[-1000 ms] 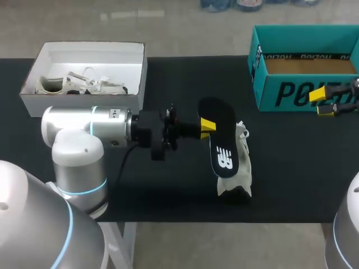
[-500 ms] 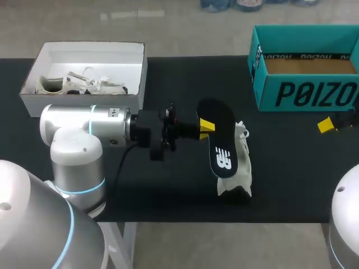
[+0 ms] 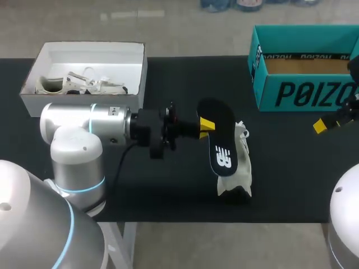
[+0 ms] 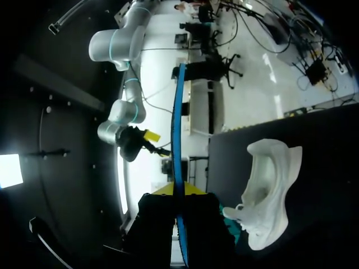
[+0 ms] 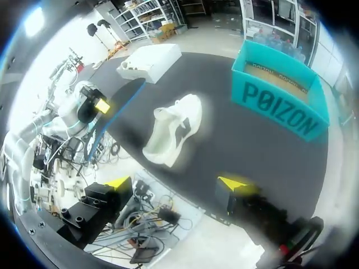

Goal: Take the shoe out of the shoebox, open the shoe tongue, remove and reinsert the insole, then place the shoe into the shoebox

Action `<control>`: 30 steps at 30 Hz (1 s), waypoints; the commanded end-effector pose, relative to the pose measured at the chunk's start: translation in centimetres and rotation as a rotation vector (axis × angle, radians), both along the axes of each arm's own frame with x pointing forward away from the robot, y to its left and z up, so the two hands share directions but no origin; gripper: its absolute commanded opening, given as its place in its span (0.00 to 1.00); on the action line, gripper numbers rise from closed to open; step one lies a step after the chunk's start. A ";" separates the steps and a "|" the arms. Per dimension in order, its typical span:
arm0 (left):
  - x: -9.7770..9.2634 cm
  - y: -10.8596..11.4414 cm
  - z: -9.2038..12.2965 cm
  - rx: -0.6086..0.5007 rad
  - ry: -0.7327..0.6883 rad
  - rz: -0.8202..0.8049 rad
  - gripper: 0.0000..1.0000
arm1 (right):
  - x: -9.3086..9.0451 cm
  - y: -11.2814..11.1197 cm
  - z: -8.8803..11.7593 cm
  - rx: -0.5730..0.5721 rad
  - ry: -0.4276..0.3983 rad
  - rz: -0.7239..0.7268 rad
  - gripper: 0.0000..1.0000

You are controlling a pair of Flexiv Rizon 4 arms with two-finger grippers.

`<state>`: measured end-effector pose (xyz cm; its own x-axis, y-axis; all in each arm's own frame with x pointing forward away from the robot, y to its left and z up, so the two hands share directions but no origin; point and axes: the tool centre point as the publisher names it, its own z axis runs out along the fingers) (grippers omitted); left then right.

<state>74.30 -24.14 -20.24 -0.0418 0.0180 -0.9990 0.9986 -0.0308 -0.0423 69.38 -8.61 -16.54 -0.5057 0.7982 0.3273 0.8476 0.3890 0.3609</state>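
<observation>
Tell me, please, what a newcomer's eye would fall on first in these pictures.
The black insole, gripped by the left gripper above the middle of the black table, stands out first. The white shoe lies right beside it, and the open teal shoebox stands at the far right corner.

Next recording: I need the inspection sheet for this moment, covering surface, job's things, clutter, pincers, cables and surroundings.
Surface: black table, bearing two boxes at the rear and a shoe near the middle.
Job's things: white shoe on the table, outside both boxes; black insole out of the shoe, held in the air apart from it; teal shoebox open, no shoe inside.
Clutter: white box at the left rear, another white shoe in it.
Pincers: left pincer shut on the insole; right pincer open, holding nothing, in front of the teal shoebox.
Cables: black cable hanging from the left arm's wrist.
Surroundings: grey floor, with shelves, chairs and equipment beyond the table.
</observation>
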 end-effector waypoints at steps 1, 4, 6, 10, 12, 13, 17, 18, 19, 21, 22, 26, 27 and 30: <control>0.3 -0.2 0.1 0.003 0.001 -0.007 0.00 | -0.1 0.0 -0.1 0.000 -0.001 -0.002 1.00; 0.3 -0.3 0.1 -0.001 0.006 -0.010 0.00 | -0.1 0.0 -0.1 0.000 -0.001 -0.002 1.00; 0.3 -0.4 0.0 -0.002 0.008 -0.013 0.00 | -0.1 0.0 -0.1 0.000 -0.001 -0.002 1.00; 0.2 -0.5 0.0 -0.002 0.010 -0.018 0.00 | -0.1 0.0 -0.1 0.000 -0.001 -0.002 1.00; 0.2 -0.5 0.0 -0.004 0.011 -0.020 0.00 | -0.1 0.0 -0.1 0.000 -0.001 -0.002 1.00; 0.1 -0.6 0.0 -0.006 0.013 -0.022 0.00 | -0.1 0.0 -0.1 0.000 -0.001 -0.002 1.00; 0.1 -0.6 0.0 -0.015 0.028 -0.031 0.00 | -0.1 0.0 -0.1 0.000 -0.001 -0.002 1.00; 0.1 -0.6 0.0 -0.015 0.028 -0.031 0.00 | -0.1 0.0 -0.1 0.000 -0.001 -0.002 1.00; 0.1 -0.6 0.0 -0.015 0.028 -0.031 0.00 | -0.1 0.0 -0.1 0.000 -0.001 -0.002 1.00; 0.1 -0.6 0.0 -0.015 0.028 -0.031 0.00 | -0.1 0.0 -0.1 0.000 -0.001 -0.002 1.00; 0.1 -0.6 0.0 -0.015 0.028 -0.031 0.00 | -0.1 0.0 -0.1 0.000 -0.001 -0.002 1.00; 0.1 -0.6 0.0 -0.015 0.028 -0.031 0.00 | -0.1 0.0 -0.1 0.000 -0.001 -0.002 1.00; 0.1 -0.6 0.0 -0.015 0.028 -0.031 0.00 | -0.1 0.0 -0.1 0.000 -0.001 -0.002 1.00; 0.1 -0.6 0.0 -0.015 0.028 -0.031 0.00 | -0.1 0.0 -0.1 0.000 -0.001 -0.002 1.00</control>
